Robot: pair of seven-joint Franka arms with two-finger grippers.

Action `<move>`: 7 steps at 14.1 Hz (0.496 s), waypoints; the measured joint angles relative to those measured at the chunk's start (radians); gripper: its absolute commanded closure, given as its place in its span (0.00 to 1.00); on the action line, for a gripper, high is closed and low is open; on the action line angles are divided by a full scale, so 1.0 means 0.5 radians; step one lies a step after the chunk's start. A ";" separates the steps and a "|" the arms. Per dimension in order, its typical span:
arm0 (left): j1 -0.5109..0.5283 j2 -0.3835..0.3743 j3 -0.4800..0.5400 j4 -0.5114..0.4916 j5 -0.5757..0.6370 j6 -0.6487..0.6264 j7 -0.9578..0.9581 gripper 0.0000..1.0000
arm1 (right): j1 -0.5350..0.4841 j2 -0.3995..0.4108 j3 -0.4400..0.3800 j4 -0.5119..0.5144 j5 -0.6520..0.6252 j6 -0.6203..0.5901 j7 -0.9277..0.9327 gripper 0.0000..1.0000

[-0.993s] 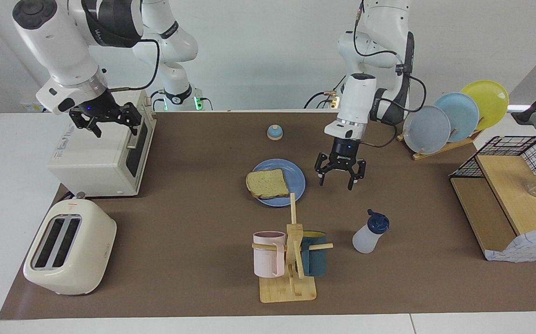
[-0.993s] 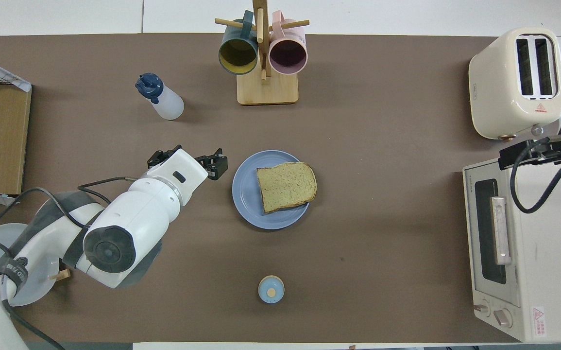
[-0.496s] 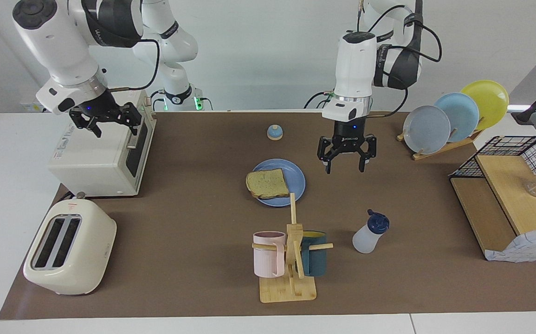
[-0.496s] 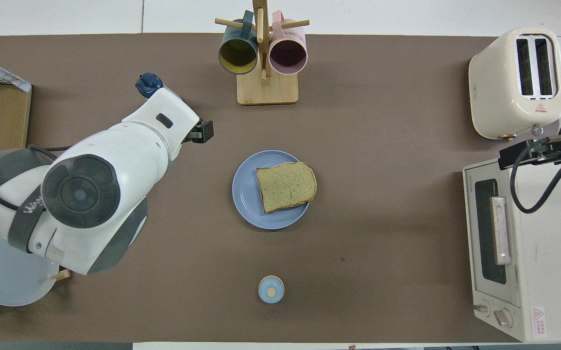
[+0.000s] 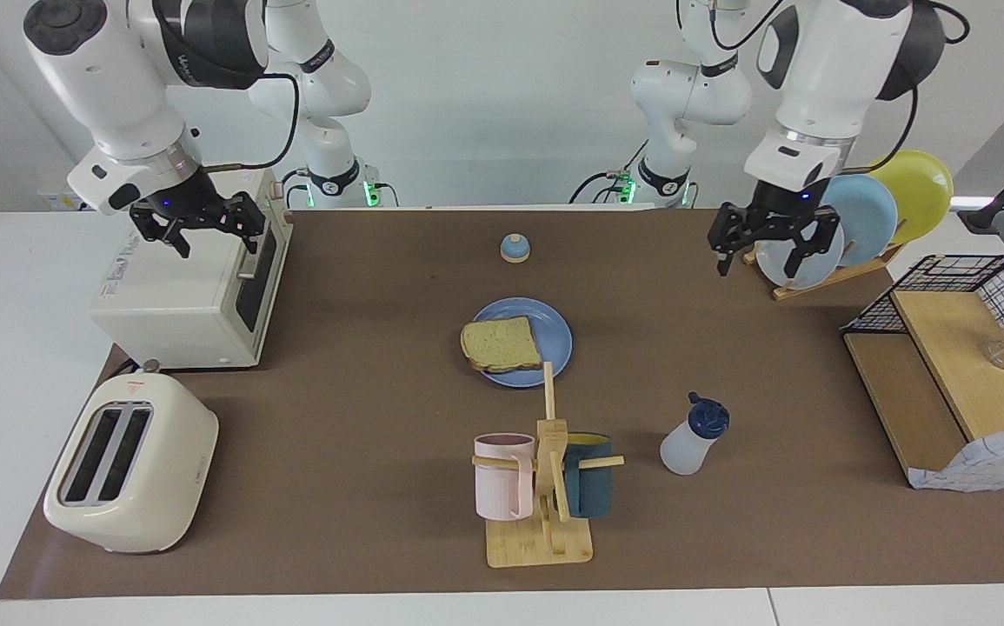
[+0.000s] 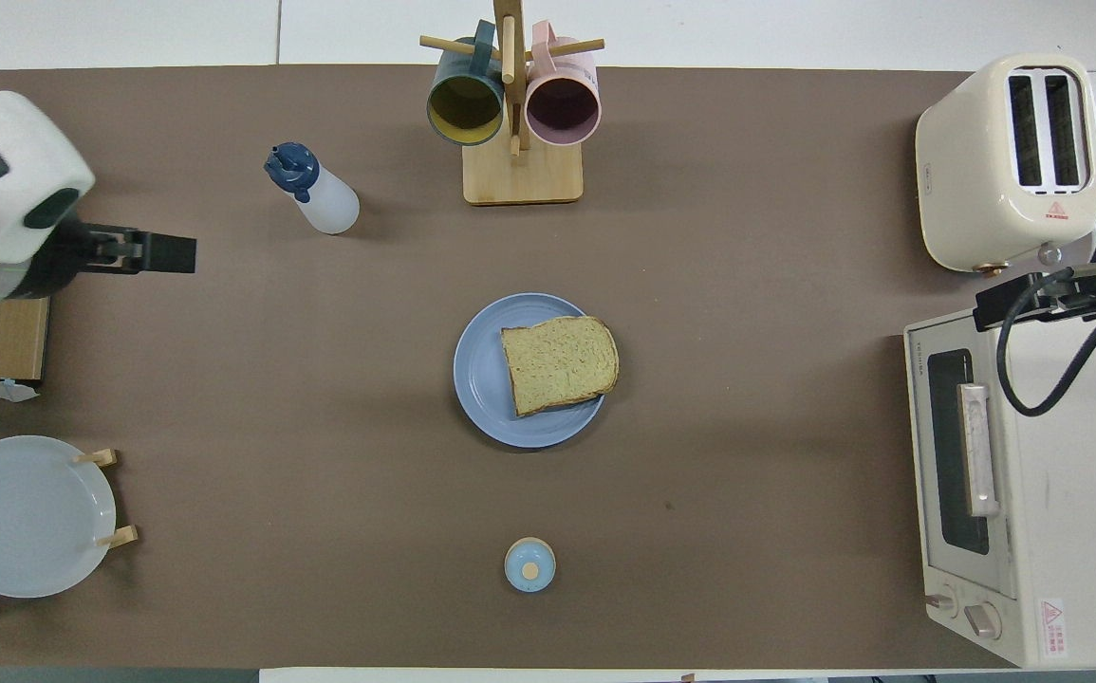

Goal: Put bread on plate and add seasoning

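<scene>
left gripper (image 5: 769, 255) has swung in front of the plate rack (image 5: 823, 276), jaws apart, hiding plates.

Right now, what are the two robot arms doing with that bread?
Neither arm is touching anything. The bread already lies on the plate, its crust hanging over the rim. The seasoning stands untouched beside the mug rack. The left gripper hangs open, up in the air in front of the plate rack. The right gripper waits open over the toaster oven.

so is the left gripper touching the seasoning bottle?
Apart. Facing view: left gripper hangs open by the plate rack, bare table separating it from the seasoning bottle.
</scene>
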 measured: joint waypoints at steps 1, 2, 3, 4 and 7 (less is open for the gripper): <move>0.064 -0.029 0.005 0.000 -0.008 -0.079 0.085 0.00 | 0.000 0.000 0.000 0.000 0.000 0.000 0.000 0.00; 0.111 -0.050 0.007 -0.001 -0.012 -0.132 0.131 0.00 | 0.000 0.000 0.000 0.000 0.000 0.000 0.000 0.00; 0.135 -0.061 0.008 -0.001 -0.014 -0.155 0.146 0.00 | 0.000 0.000 0.000 0.000 0.000 0.000 0.000 0.00; 0.141 -0.063 0.007 -0.002 -0.015 -0.166 0.146 0.00 | 0.000 0.000 0.000 0.000 0.000 0.000 0.000 0.00; 0.152 -0.062 0.006 -0.006 -0.015 -0.171 0.146 0.00 | 0.000 0.000 0.000 0.000 0.000 0.000 0.000 0.00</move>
